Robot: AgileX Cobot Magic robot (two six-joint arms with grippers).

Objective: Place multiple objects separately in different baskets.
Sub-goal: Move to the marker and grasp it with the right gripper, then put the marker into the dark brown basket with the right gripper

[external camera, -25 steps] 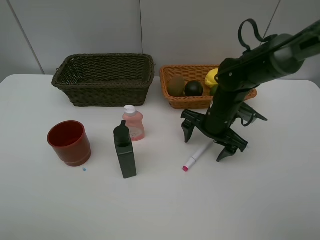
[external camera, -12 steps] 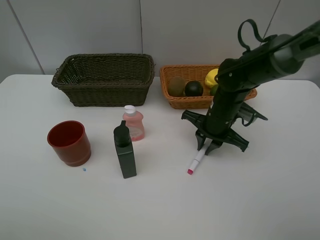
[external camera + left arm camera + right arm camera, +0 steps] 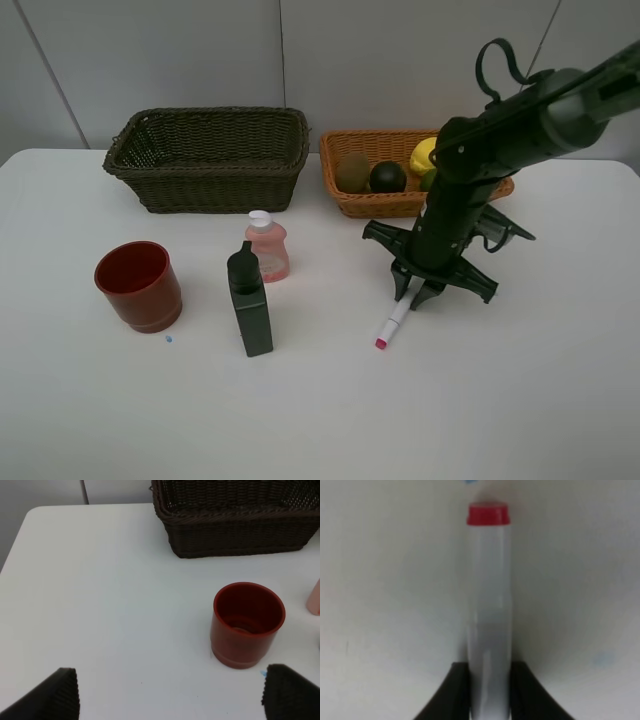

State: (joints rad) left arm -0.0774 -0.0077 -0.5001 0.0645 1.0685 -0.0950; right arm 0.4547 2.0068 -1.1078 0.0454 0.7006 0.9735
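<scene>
**Marker pinched at its rear end**

High view: the right gripper (image 3: 412, 293) clamps the white marker (image 3: 394, 323), which lies at six o'clock of the tan basket (image 3: 380, 206) with its pink tip pointing to seven o'clock.
Left wrist: the left gripper (image 3: 175, 695) is spread wide and empty, with the red cup (image 3: 247, 625) near.
Right wrist: the barrel is squeezed between both fingers (image 3: 456, 692).

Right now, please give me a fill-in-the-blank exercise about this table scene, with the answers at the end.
1. The right gripper is ____ on the marker.
2. The left gripper, facing the red cup, is ____.
3. The pink bottle has a ____ cap.
4. The dark green bottle is not lying down; it stands ____.
Answers: shut; open; white; upright.
</scene>
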